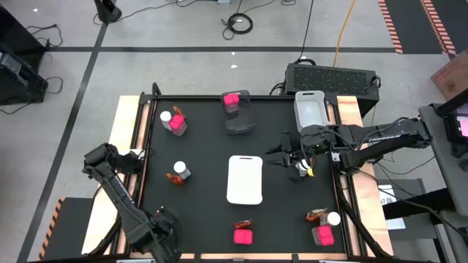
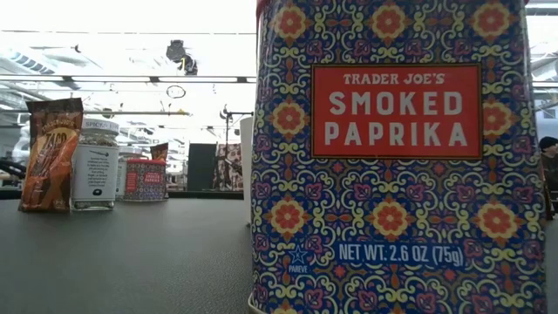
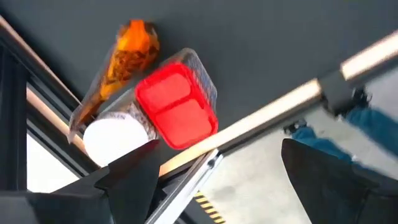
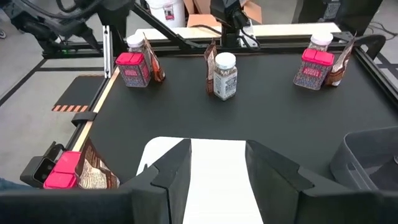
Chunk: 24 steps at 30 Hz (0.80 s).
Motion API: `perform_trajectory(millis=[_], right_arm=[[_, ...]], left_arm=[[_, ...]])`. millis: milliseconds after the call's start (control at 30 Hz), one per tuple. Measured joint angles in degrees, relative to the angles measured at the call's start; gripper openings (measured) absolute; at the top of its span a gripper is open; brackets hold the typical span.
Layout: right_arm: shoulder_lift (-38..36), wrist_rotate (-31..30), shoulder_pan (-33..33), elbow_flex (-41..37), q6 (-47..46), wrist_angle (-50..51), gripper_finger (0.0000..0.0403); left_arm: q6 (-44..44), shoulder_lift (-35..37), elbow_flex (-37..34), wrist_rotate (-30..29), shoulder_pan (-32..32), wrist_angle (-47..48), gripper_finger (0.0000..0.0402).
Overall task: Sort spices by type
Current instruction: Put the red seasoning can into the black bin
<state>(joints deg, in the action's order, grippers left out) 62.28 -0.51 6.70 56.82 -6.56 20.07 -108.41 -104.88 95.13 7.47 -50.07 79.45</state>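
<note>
My left gripper (image 3: 221, 152) points down, open, over the table's near left corner (image 1: 157, 232). Just beside it stands a group of spices: a pink box (image 3: 177, 106), a white-capped jar (image 3: 115, 137) and an orange packet (image 3: 127, 56). The same group shows in the right wrist view (image 4: 134, 68). My right gripper (image 1: 276, 155) hovers open over the right edge of the white tray (image 4: 217, 180), with nothing between its fingers. More spices stand at the far left (image 1: 175, 120), the mid left (image 1: 179, 172), the near middle (image 1: 243, 232) and the near right (image 1: 323, 226).
At the far edge a grey bin (image 1: 245, 124) holds one pink box (image 1: 232, 98). A pale bin (image 1: 311, 109) stands to its right. The paprika box (image 2: 392, 157) at the near edge fills the low view. The wooden table edge (image 3: 261, 118) runs under my left gripper.
</note>
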Motion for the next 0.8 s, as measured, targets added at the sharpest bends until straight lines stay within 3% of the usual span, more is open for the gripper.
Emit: perform_trajectory(millis=[267, 467, 800], right_arm=[[0.0, 0.35, 0.0, 0.0, 0.22, -0.56, 0.0146], [0.0, 0.59, 0.28, 0.0, -0.65, -0.56, 0.0146], [0.0, 0.58, 0.5, 0.0, -4.38, -2.04, 0.0146]], left_arm=[[-8.65, -0.02, 0.0, 2.26, 2.84, -0.78, 0.0334], [-21.39, -1.23, 0.02, 2.61, -1.29, -7.29, 0.0334], [-22.68, -7.17, 0.0, 3.66, -5.24, -3.54, 0.0334]])
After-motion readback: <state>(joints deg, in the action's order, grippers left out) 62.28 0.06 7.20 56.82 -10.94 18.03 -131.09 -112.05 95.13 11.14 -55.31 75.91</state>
